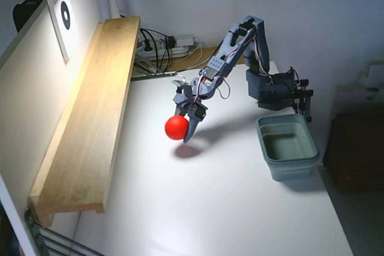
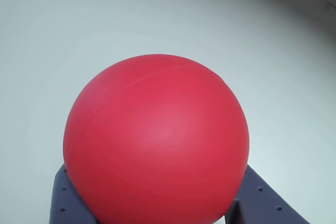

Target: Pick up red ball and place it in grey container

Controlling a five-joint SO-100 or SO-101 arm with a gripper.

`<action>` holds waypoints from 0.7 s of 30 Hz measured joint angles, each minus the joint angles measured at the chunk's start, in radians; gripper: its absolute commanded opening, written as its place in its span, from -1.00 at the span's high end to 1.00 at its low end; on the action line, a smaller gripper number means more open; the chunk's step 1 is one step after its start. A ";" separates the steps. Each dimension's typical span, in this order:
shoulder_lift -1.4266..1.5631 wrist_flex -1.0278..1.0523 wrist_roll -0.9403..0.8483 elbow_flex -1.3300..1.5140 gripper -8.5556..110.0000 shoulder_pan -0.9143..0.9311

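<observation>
Fixed view: the blue-grey two-finger gripper (image 1: pixel 185 123) holds the small, smooth, bright red ball (image 1: pixel 177 127) clear of the white table (image 1: pixel 210 208). A dark shadow lies on the surface just below and right of the ball, which indicates the ball is lifted, not resting. The jaws are closed against the ball. The grey-green rectangular plastic container (image 1: pixel 288 147) stands well apart to the right in this view, beside the dark arm base (image 1: pixel 277 91), and appears empty. A long wooden shelf board (image 1: pixel 90 118) runs along the left edge of the table, away from the work area.

Wrist view: the ball (image 2: pixel 156 140) fills most of the picture. Blue-grey finger parts (image 2: pixel 65 198) show at both lower corners, pressed to the ball's underside. Only plain table surface is visible behind; the container is not in sight here.

Assessment: pick-up appears complete and the carry is the step in hand. The next move calls for swinging the arm toward the container, centring the ball over its opening, then releasing.
</observation>
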 measured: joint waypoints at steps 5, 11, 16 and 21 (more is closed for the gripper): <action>0.000 0.026 0.000 -0.020 0.47 -0.003; 0.074 0.158 0.000 -0.103 0.47 -0.003; 0.101 0.330 0.000 -0.239 0.47 -0.002; 0.106 0.453 0.000 -0.359 0.47 -0.003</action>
